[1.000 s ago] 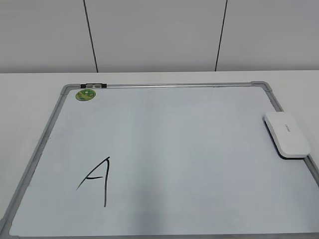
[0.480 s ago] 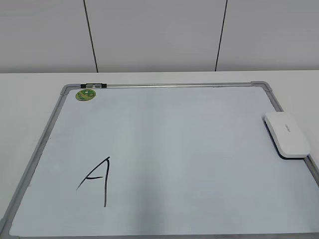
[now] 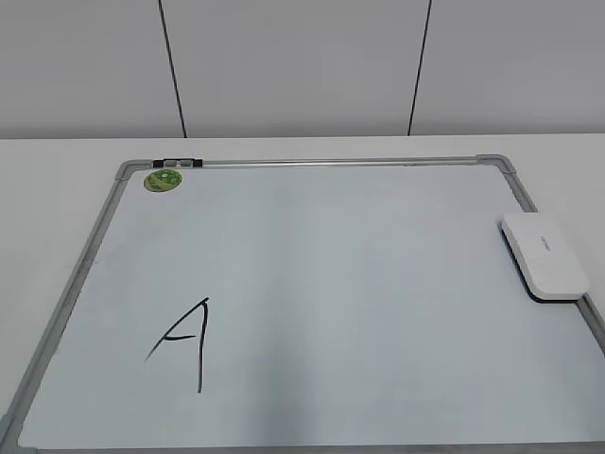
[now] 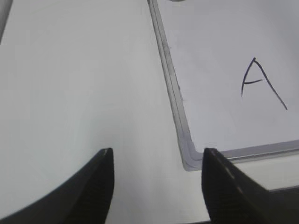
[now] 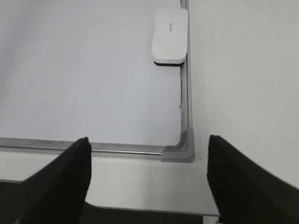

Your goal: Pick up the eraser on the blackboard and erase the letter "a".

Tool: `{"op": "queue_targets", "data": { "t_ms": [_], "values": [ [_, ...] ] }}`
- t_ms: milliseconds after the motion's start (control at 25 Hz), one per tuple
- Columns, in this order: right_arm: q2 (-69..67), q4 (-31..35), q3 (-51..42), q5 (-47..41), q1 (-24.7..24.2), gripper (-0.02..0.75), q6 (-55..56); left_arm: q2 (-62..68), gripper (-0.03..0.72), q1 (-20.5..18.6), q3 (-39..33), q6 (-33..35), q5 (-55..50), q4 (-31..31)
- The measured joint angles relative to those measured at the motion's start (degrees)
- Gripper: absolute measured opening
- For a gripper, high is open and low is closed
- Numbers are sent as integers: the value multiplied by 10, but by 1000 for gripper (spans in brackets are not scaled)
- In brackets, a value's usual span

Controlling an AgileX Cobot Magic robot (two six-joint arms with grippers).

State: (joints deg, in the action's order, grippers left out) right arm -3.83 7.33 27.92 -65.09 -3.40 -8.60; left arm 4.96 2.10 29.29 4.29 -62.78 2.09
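The white eraser [image 3: 543, 256] lies flat at the right edge of the blackboard [image 3: 321, 163], a white board with a grey frame. It also shows in the right wrist view [image 5: 170, 36], against the right frame rail. A large angular capital "A" [image 3: 184, 342] is drawn at the board's near left, and shows in the left wrist view [image 4: 260, 84]. No small lowercase "a" shows in any view. My left gripper [image 4: 156, 156] is open and empty over the table by the board's near left corner. My right gripper [image 5: 148, 137] is open and empty before the near right corner.
A green round sticker [image 3: 163, 180] sits at the board's far left corner, next to a small dark clip [image 3: 180, 163] on the frame. The white table [image 3: 57, 189] surrounds the board. A grey panelled wall stands behind. Neither arm shows in the exterior view.
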Motion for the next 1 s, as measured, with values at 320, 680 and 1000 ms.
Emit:
{"op": "queue_targets", "data": {
  "t_ms": [320,680,1000],
  "values": [
    [48,0,0,-1,0,573,0,-41,441,-19,0,0,-1,0],
    [48,0,0,-1,0,573,0,-44,412,-24,0,0,-1,0],
    [48,0,0,-1,24,573,0,-44,389,-25,0,0,-1,0]
  ]
}}
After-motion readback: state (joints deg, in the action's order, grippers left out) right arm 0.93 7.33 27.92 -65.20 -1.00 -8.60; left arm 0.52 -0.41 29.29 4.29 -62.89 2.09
